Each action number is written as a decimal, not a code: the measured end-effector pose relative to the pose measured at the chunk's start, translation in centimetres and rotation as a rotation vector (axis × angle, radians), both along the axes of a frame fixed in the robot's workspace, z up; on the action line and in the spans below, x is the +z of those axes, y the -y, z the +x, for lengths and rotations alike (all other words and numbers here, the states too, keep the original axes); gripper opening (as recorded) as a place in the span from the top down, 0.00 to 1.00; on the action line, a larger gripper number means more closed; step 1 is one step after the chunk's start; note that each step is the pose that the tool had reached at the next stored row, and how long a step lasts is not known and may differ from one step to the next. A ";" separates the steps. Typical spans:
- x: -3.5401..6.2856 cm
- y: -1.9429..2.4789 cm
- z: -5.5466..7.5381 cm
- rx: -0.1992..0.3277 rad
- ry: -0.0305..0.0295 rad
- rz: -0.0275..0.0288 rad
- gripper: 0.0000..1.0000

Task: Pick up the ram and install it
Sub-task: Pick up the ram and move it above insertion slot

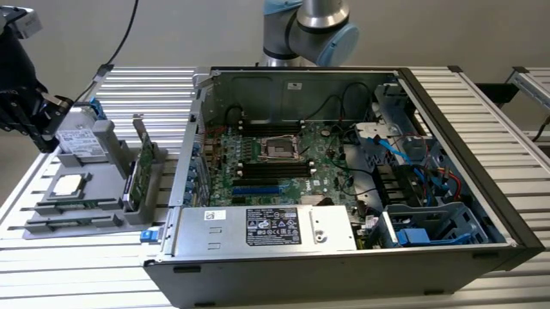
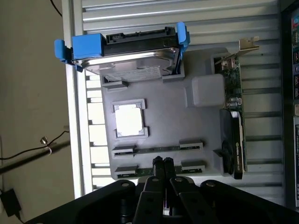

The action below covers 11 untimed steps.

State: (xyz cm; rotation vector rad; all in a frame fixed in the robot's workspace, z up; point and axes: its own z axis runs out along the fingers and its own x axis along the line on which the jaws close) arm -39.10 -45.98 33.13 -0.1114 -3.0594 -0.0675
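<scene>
Grey tray (image 2: pixel 168 121); silver hard drive (image 2: pixel 135 67), blue brackets (image 2: pixel 86 46); dark green ram (image 2: pixel 156 150); green motherboard (image 1: pixel 257 161); black claw (image 2: pixel 162 161); pale bench (image 1: pixel 86 283), ribbed stripes.

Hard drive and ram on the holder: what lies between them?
Wrist view: a silver chip in its recess lies between the hard drive and the ram; otherwise bare gray holder.
</scene>
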 end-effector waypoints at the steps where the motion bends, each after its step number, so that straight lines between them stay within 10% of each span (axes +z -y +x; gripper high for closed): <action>1: 0.00 0.00 0.0 0.000 -0.0001 0.0000 0.90; 11: 0.00 -0.02 0.0 0.046 -0.0006 -0.0001 0.90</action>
